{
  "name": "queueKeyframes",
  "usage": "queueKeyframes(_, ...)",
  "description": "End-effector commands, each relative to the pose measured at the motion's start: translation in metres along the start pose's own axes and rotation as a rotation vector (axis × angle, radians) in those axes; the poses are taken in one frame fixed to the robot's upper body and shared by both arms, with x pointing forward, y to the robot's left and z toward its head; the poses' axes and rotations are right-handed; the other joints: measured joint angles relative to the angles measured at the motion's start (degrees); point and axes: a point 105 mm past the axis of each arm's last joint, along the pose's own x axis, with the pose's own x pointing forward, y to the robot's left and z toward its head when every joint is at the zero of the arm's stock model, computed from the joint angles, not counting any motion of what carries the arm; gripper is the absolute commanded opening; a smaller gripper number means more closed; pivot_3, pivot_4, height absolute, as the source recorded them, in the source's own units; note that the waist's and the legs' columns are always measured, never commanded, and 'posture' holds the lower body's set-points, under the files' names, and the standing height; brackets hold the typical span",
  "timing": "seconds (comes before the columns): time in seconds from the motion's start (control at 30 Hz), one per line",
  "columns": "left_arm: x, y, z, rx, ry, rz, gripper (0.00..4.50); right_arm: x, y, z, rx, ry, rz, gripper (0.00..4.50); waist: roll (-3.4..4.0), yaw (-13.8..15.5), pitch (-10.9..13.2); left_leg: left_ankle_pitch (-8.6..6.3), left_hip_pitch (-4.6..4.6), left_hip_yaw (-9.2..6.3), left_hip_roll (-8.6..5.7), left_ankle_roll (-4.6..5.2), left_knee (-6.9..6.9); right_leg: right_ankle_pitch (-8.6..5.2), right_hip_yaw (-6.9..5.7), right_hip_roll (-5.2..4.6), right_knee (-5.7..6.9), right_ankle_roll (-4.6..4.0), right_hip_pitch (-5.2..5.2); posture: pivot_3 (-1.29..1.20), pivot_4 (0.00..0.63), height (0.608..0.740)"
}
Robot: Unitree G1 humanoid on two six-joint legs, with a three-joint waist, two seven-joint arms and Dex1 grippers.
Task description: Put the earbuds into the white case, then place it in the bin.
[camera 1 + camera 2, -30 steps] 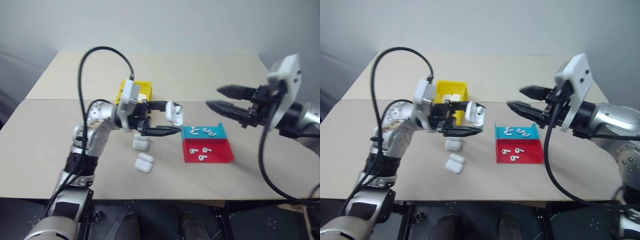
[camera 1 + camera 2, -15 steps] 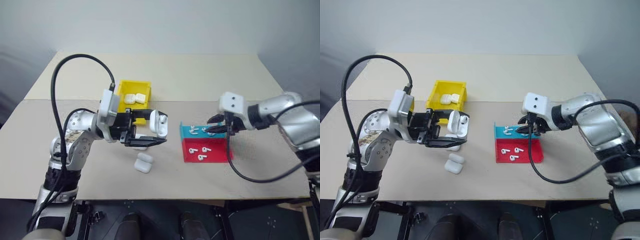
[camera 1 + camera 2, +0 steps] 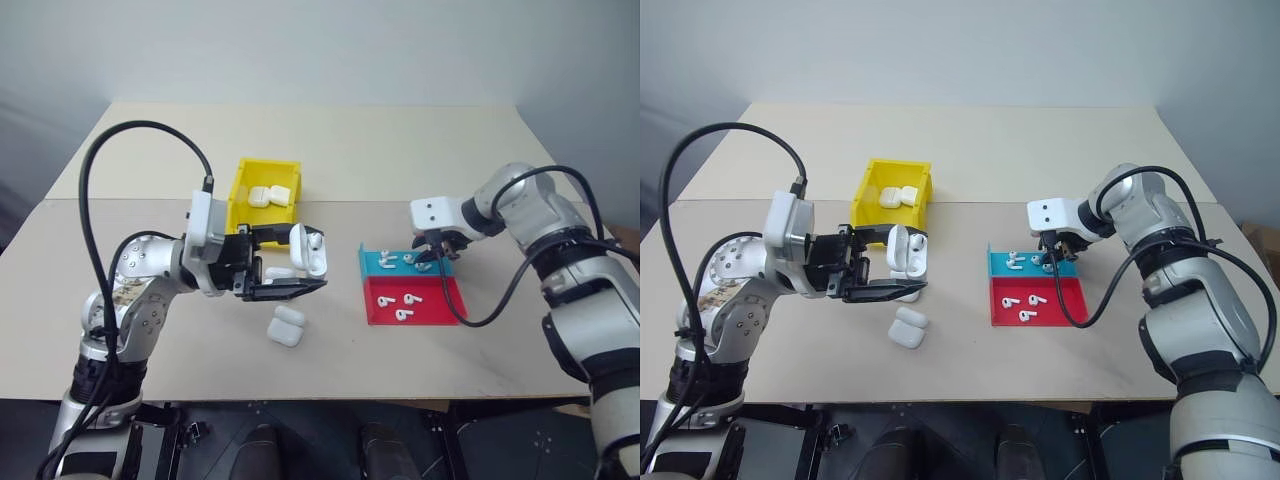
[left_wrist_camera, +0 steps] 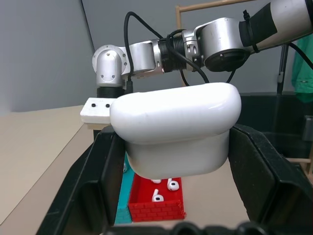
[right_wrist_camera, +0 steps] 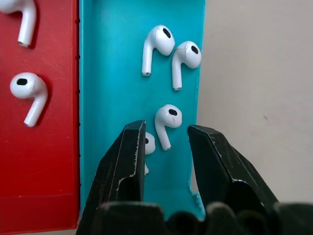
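No readable text, label, brand, number or sign anywhere in these views.
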Motion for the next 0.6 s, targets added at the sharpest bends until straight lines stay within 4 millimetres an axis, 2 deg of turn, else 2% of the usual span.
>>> queueKeyframes(0.03, -0.001, -0.003, 0.013, 0.043, -0.02, 0.009, 2.86, -0.01, -0.009, 0.006, -0.049, -0.001, -0.015, 1.75, 0.01, 0.08, 0.01, 0.01, -0.01, 0.0, 0.0, -0.01, -0.01, 0.0, 0.0, 0.0, 0.01, 0.0, -0.01, 0.0, 0.15, 0.74)
queueKeyframes(0.6, -0.005, -0.007, 0.017, 0.056, -0.004, 0.06, 2.86, 0.008, -0.014, 0.006, -0.077, 0.042, -0.043, 1.75, 0.06, -0.25, 0.03, 0.04, 0.01, 0.02, 0.01, -0.08, -0.01, 0.0, 0.03, 0.01, 0.14, -0.01, -0.08, 0.0, 0.15, 0.74)
